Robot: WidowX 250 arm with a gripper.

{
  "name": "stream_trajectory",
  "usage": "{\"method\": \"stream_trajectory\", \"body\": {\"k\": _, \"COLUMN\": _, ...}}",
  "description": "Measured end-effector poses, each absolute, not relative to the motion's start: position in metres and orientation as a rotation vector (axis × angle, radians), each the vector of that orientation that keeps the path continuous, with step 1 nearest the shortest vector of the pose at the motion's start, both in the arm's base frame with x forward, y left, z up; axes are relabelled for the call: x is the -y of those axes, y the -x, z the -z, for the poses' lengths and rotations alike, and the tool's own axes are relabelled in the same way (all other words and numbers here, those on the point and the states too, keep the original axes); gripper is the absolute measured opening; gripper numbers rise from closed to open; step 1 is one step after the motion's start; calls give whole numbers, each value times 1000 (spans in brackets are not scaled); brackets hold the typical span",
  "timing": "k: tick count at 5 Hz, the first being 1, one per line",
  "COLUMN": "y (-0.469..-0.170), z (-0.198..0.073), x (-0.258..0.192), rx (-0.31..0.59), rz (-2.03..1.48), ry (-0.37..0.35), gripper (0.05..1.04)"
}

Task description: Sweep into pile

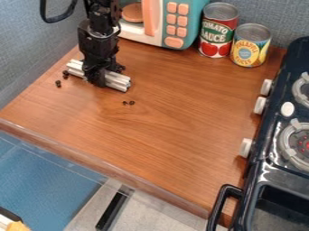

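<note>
Small dark crumb-like pieces (58, 84) lie scattered on the brown wood-grain table (163, 135): some left of the black two-finger tool (100, 76), two below-right in view. Tool pinches a pale ribbed bar (118, 80) near mid-length, probably so its long side sweeps wide.

Dark bits (132, 103): small, scattered on counter (181, 144) | pale bar (117, 81): level, in tool (100, 77)

From where I'm standing, the red can (219, 30) is wearing a label (216, 32) reading "TOMATO SAUCE", and the shorter yellow-and-blue can (250, 45) just beside it is showing "PINEAPPLE" (I'm squinting, and its smaller print is escaping me).
</note>
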State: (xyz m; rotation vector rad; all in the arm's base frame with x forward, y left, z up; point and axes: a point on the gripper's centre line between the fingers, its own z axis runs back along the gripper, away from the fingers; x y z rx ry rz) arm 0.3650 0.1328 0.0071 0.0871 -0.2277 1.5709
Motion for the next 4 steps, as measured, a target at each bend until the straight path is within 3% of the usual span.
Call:
{"method": "stream_trajectory", "body": {"k": 1, "y": -367, "z": -7, "x": -132, "rx": 223, "rz": -1573, "ry": -88, "gripper": 394}}
{"method": "stream_trajectory", "body": {"k": 3, "y": -343, "z": -16, "x": -115, "rx": 206, "rz": -1552, "ry": -29, "gripper": 394}}
{"method": "stream_trajectory", "body": {"k": 4, "y": -337, "z": -44, "x": -111, "rx": 268, "rz": -1523, "ry": 34, "gripper": 394}}
